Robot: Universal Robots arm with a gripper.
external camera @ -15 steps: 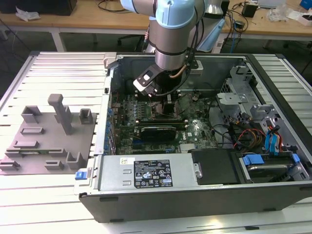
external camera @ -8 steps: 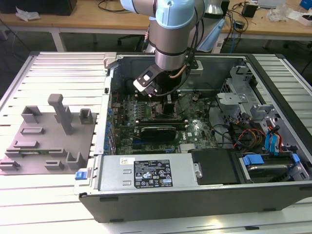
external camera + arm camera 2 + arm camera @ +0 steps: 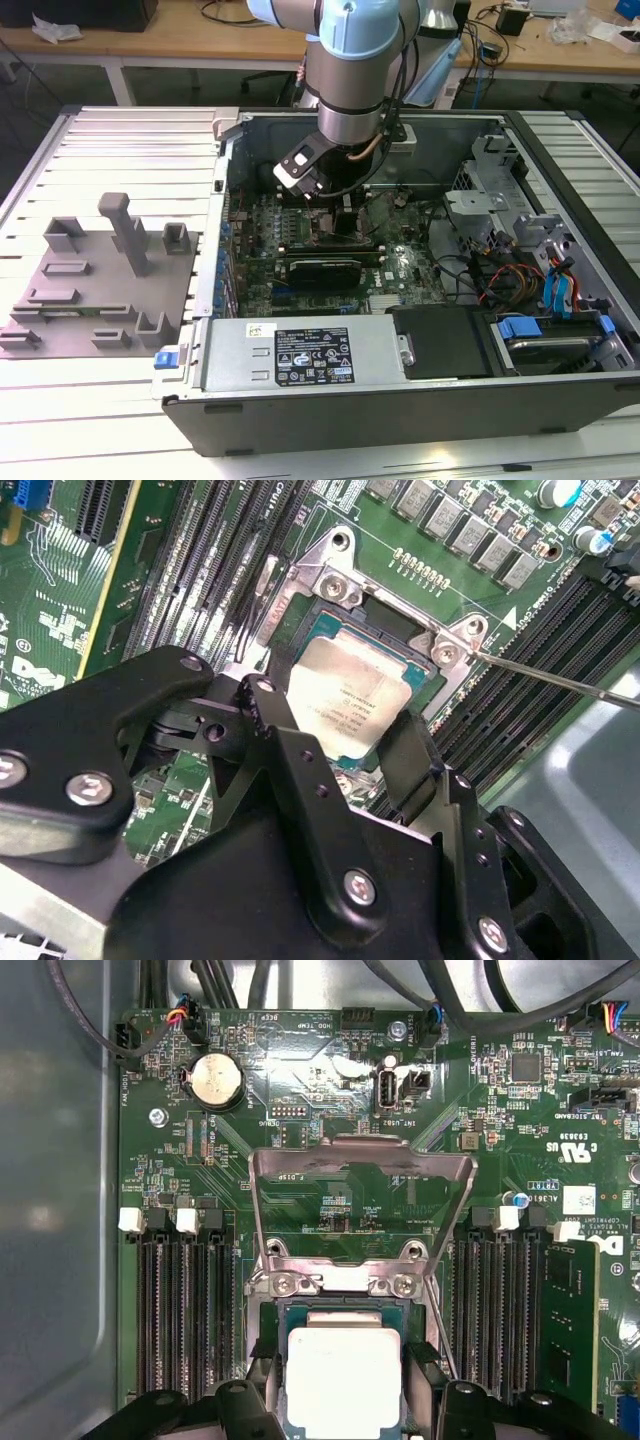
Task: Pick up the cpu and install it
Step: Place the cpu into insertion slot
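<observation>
Grey slatted table (image 3: 100, 150) in the exterior view holds the open computer case (image 3: 330, 420), and beside it, toward the exterior view's left, I see a grey tray (image 3: 60, 300) with moulded holders. My arm (image 3: 350, 70) reaches down into the case, over the far part of the green board (image 3: 400, 265). A black card (image 3: 322, 270) lies across the board nearer the camera, and a metal power box (image 3: 300, 355) sits along the near wall.

In the second wrist view, the claw (image 3: 340, 725) is part open around the cpu (image 3: 350, 695). Its black fingers (image 3: 408, 755) stand beside two opposite edges of the silvery chip. The cpu lies flat, right over the socket (image 3: 350, 605). From here I cannot tell whether it is fully seated or just above the contacts. A thin wire lever (image 3: 560, 680) runs out from the socket's corner, with dark memory slots (image 3: 530, 670) on that side.

In the first wrist view, the cpu (image 3: 343, 1360) sits between the fingers (image 3: 265, 1375), inside the green-edged socket opening. The socket's metal lid (image 3: 360, 1160) is swung up and open beyond it. Empty memory slots (image 3: 185, 1310) flank the socket on both sides, and a round coin battery (image 3: 217, 1081) sits farther along the board.
</observation>
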